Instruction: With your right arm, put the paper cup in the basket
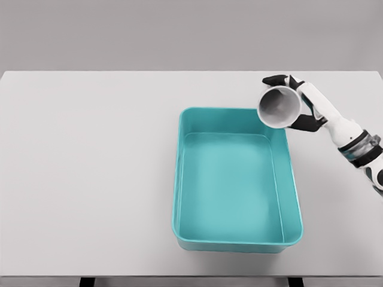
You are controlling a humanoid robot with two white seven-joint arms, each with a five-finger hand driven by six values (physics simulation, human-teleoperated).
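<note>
One broad, pale grey rectangular table (90,179) fills most of what I see, running edge to edge. On it, right of the middle, sits the teal rectangular plastic basket (236,240), long side running away from me, nothing inside it. My white right arm comes in from the right edge, and my right hand (302,104) has its dark-tipped fingers (275,79) curled around the small white paper cup (279,107). I hold the cup tilted, its open mouth facing me, overlapping the basket's far right corner
</note>
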